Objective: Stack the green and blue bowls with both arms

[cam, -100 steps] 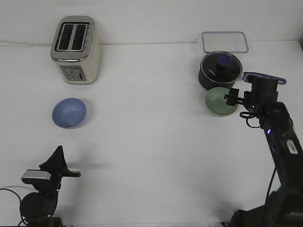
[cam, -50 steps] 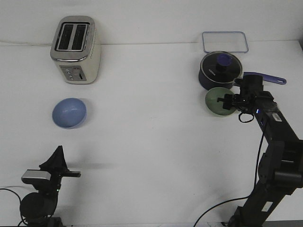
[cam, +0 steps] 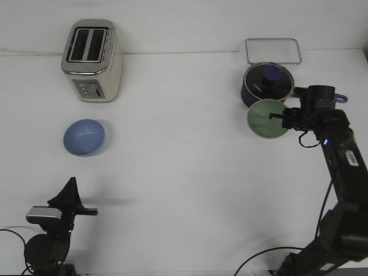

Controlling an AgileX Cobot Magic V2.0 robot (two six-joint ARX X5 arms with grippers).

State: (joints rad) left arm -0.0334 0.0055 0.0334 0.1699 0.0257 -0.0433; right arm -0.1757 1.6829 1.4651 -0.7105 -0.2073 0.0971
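Observation:
The pale green bowl (cam: pixel 264 119) is at the right, tipped so its opening faces the camera, just in front of the saucepan. My right gripper (cam: pixel 281 117) is shut on its right rim, one finger inside the bowl, and holds it slightly off the table. The light blue bowl (cam: pixel 84 137) sits upright on the table at the left, in front of the toaster. My left gripper (cam: pixel 70 190) is low at the front left, pointing forward with its fingers together, empty and well short of the blue bowl.
A dark navy lidded saucepan (cam: pixel 267 84) stands right behind the green bowl, its purple handle (cam: pixel 340 98) showing behind my right wrist. A clear rectangular tray (cam: pixel 273 50) lies at the back right. A cream toaster (cam: pixel 92 60) stands at the back left.
My right gripper has closed on the green bowl's rim, then raised and tipped the bowl towards the camera. The left arm and the blue bowl have not moved.

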